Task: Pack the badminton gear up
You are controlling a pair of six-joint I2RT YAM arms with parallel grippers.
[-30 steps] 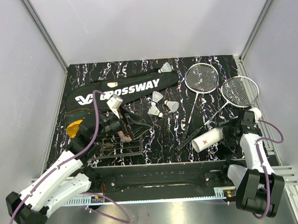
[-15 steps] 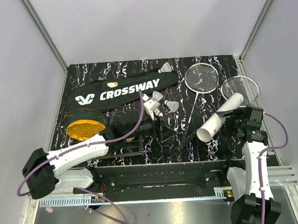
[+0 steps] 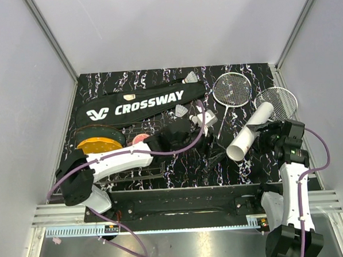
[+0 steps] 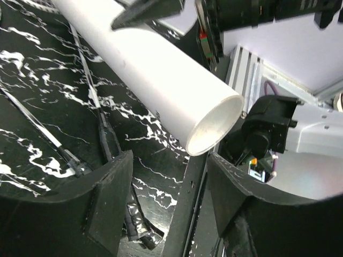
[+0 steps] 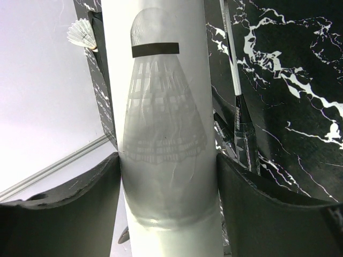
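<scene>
My right pincer (image 5: pixel 167 160) clamps the white tube (image 3: pixel 249 135), tilted up at right of centre, mouth facing my spread, empty left pincer (image 4: pixel 169 160); rackets (image 3: pixel 231 89) upper right, loose shuttlecocks (image 3: pixel 182 110) mid-frame, bag (image 3: pixel 141 104) upper left, nothing visibly packed yet.

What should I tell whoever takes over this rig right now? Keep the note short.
Left pincer: open, nothing between its fingers, facing the open mouth of the white tube.
Right pincer: shut on the white tube, its open end raised.
Gear: CROSSWAY bag lies flat at rear left. One racket lies beside the other racket at rear right. A shuttlecock sits just in front of the bag, another shuttlecock at its narrow end. More may be hidden under the left arm.
Done: tube picked up.
Left: probably shuttlecocks into the tube, then everything into the bag.
</scene>
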